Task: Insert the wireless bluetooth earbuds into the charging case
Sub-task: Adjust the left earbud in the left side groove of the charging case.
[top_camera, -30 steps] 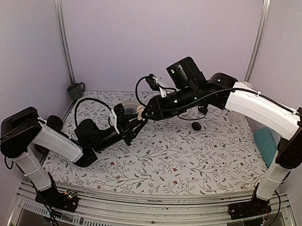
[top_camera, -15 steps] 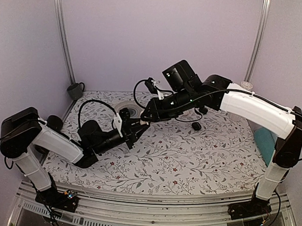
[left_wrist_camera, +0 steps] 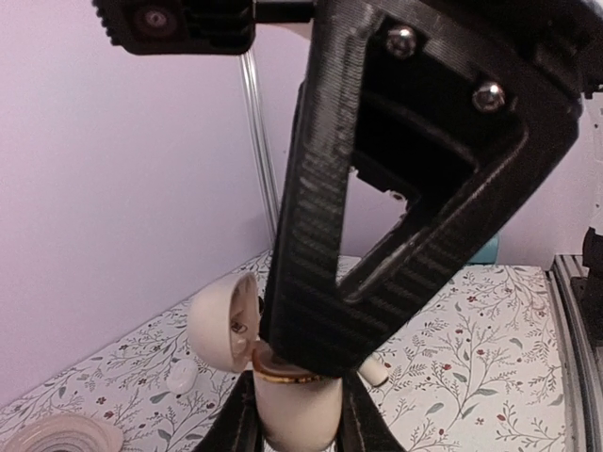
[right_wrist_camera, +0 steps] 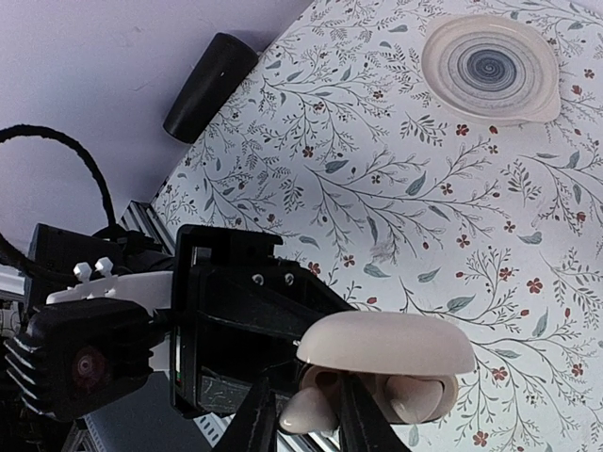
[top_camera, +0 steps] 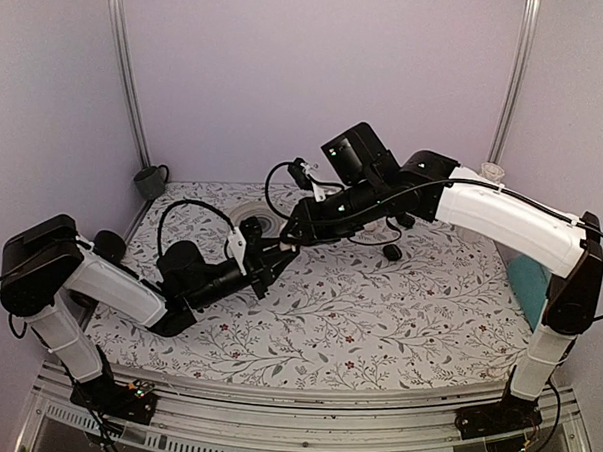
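My left gripper [left_wrist_camera: 300,416] is shut on the body of the white charging case [left_wrist_camera: 294,405], which stands upright with its lid [left_wrist_camera: 219,325] hinged open to the left. From above, my right gripper [right_wrist_camera: 306,416] is part open around a cream earbud [right_wrist_camera: 303,412]. The earbud is at the left well, under the open lid [right_wrist_camera: 386,341]. Another earbud [right_wrist_camera: 415,397] sits in the right well. In the left wrist view a right finger [left_wrist_camera: 320,264] hides the case's top. Both grippers [top_camera: 281,243] meet above the table's left-centre.
A round ribbed dish [right_wrist_camera: 490,68] lies on the floral cloth [top_camera: 378,309] behind the grippers. A small black piece [top_camera: 391,252] lies at centre right, and a grey cup [top_camera: 150,180] stands at the back left. A teal object [top_camera: 529,286] is at the right edge.
The right wrist has swung slightly left and the left gripper has edged right, so the two have drawn closer. The last half second shows almost no motion.
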Available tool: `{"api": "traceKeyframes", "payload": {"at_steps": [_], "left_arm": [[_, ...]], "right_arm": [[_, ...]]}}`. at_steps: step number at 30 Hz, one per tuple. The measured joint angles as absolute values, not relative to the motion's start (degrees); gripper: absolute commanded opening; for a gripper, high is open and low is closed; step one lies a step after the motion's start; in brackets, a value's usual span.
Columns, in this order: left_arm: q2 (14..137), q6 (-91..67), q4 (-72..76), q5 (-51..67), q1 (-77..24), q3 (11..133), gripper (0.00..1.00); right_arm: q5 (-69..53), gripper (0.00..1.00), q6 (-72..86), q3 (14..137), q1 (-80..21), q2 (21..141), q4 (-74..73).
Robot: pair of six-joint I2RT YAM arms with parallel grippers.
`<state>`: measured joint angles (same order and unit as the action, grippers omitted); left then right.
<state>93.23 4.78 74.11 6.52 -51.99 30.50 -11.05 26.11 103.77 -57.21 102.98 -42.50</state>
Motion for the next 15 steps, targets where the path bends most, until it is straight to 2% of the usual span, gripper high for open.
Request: {"api": "traceKeyframes", "payload": {"at_steps": [4,7,9,15], "left_arm": [[93.2,4.8,73.3,6.6,-52.1,30.5,0.00],[93.2,4.7,72.7,6.3,-52.1,30.5,0.00],[93.2,4.7,72.5,6.3,-52.1,30.5,0.00],[93.2,4.5,72.6,6.0,-52.1,30.5,0.00]], "right_arm": [[-10.5,0.23,25.9,104.2,-57.3,103.9,-42.6],[-9.9,0.20,25.9,104.4,-57.4,104.4,-42.6],[-9.6,0.15,25.9,104.4,-57.4,104.4,-42.7],[-9.2,0.09,26.0,104.4,-57.4,104.4,-42.5]]}}
